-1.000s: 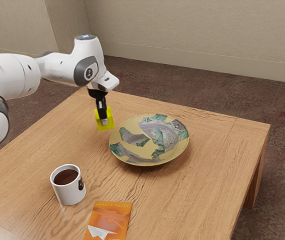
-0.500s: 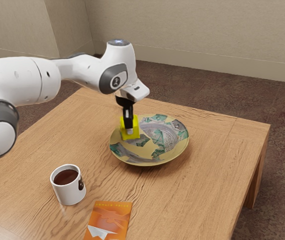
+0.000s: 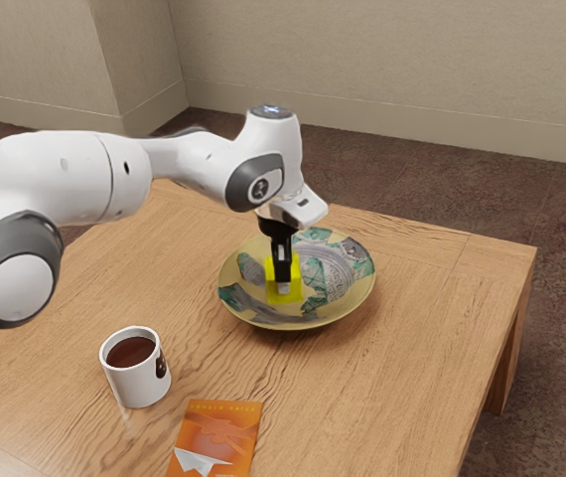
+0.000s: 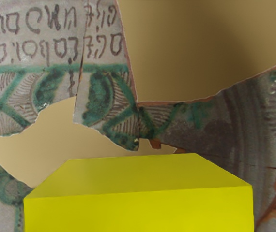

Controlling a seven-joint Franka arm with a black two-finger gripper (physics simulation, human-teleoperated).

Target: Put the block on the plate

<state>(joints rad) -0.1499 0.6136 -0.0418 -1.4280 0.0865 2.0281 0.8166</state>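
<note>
The black two-finger claw (image 3: 284, 287) grips the yellow, straight-edged block (image 3: 297, 284) over the round tan plate with green-and-grey patterned patches (image 3: 347, 300), just to the 9 o'clock side of its middle in the exterior view; I cannot tell if they touch. The block's visible outline stands near upright, its longer side running roughly 12 to 6 o'clock. More room to the rim lies toward 3 o'clock, while the white mug (image 3: 144, 386) sits apart at 8 o'clock from the plate.
</note>
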